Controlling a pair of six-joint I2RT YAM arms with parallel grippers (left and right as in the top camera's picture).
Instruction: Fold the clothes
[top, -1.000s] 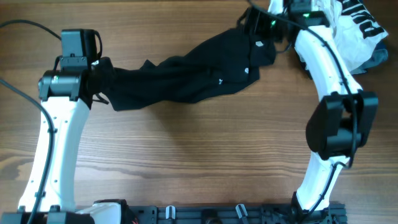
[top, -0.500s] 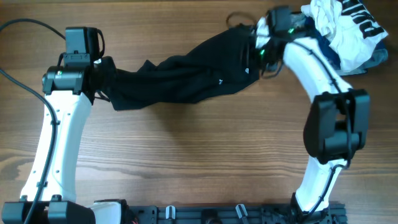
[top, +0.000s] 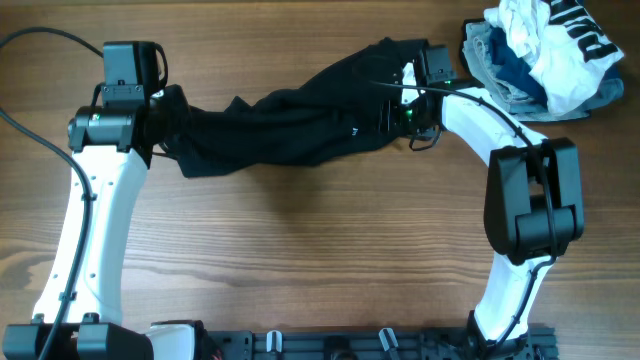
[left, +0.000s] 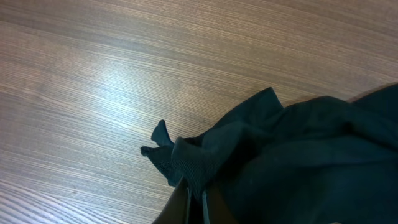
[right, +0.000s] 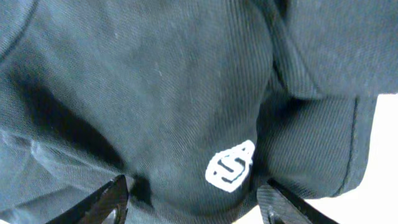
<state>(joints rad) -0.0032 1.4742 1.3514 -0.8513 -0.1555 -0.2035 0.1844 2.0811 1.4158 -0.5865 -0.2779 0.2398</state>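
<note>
The black garment (top: 290, 130) lies bunched in a long strip across the far half of the table. My left gripper (top: 168, 118) is shut on its left end; the left wrist view shows the fingers (left: 196, 198) pinching a fold of the black fabric (left: 311, 155) well above the wood. My right gripper (top: 395, 98) is over the garment's right end. In the right wrist view its fingers (right: 196, 202) are spread wide, open, with black fabric (right: 155, 81) and the small white logo (right: 230, 167) between them.
A heap of white, black-lettered and light-blue clothes (top: 545, 50) sits at the far right corner, just right of my right arm. Bare wooden table (top: 300, 250) lies in front of the garment, between the two arm bases.
My right gripper has moved left and nearer, from beside the heap onto the black garment's right end. The left arm and the garment's left end have hardly moved.
</note>
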